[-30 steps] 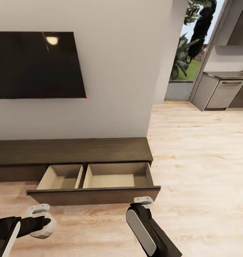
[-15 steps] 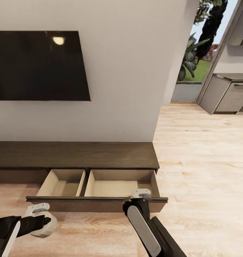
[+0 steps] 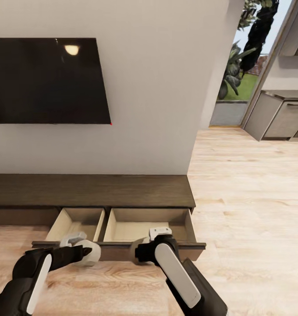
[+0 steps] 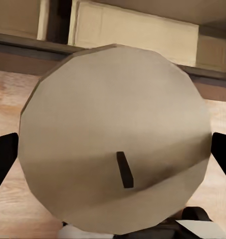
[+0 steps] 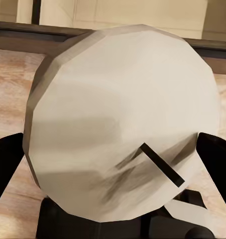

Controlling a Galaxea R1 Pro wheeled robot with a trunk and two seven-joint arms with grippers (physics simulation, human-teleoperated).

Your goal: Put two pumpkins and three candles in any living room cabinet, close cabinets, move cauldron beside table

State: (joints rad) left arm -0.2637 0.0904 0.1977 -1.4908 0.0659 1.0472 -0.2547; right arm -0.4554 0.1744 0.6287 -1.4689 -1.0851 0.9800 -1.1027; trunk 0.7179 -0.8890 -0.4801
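Off-white candles sit pinched in both end effectors, the left end effector (image 3: 81, 251) on one candle (image 4: 115, 137) and the right end effector (image 3: 142, 250) on another candle (image 5: 122, 119), just before the cabinet's (image 3: 92, 188) open drawer (image 3: 144, 226). Lift each over the drawer's front edge before releasing; both pale compartments offer free room.

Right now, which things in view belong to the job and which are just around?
Job:
- candle in left gripper, wick showing
- candle in right gripper, also seen close up
- cabinet, its drawer open

Just around:
- TV
- grey kitchen cupboards
- plants outside
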